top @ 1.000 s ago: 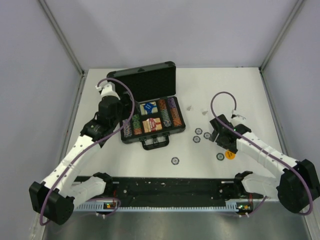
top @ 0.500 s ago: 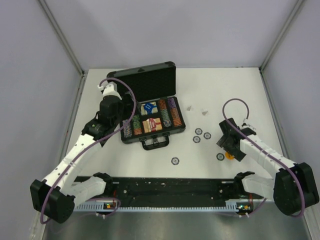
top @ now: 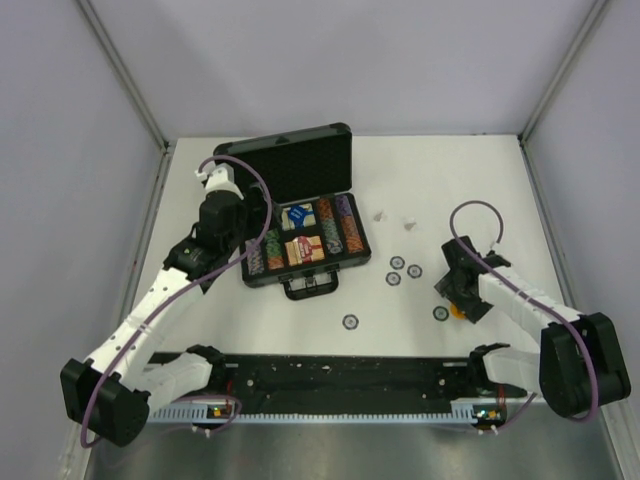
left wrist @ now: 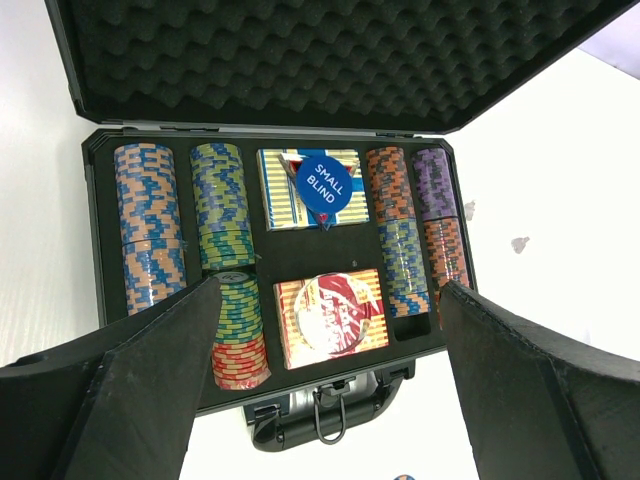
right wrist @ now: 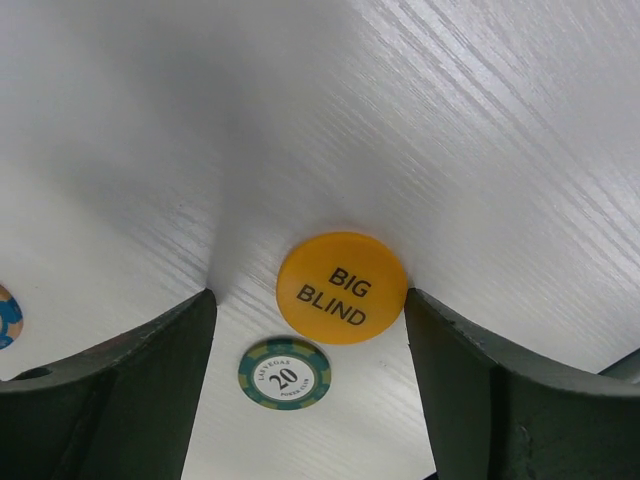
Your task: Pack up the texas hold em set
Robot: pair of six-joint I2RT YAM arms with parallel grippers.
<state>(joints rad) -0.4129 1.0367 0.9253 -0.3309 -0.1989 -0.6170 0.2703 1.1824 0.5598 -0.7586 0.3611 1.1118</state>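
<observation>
Right gripper (right wrist: 310, 296) has pulled back toward my side over the last second and now sits wide open on the table (right wrist: 450, 120), with the orange disc (right wrist: 342, 288) between its fingers and a green chip (right wrist: 285, 374) just beside it. Left gripper (left wrist: 330, 288) hasn't budged, also wide open above the open case (left wrist: 95, 230) at the back left, chip rows (left wrist: 150, 230) and cards (left wrist: 300, 335) inside.
</observation>
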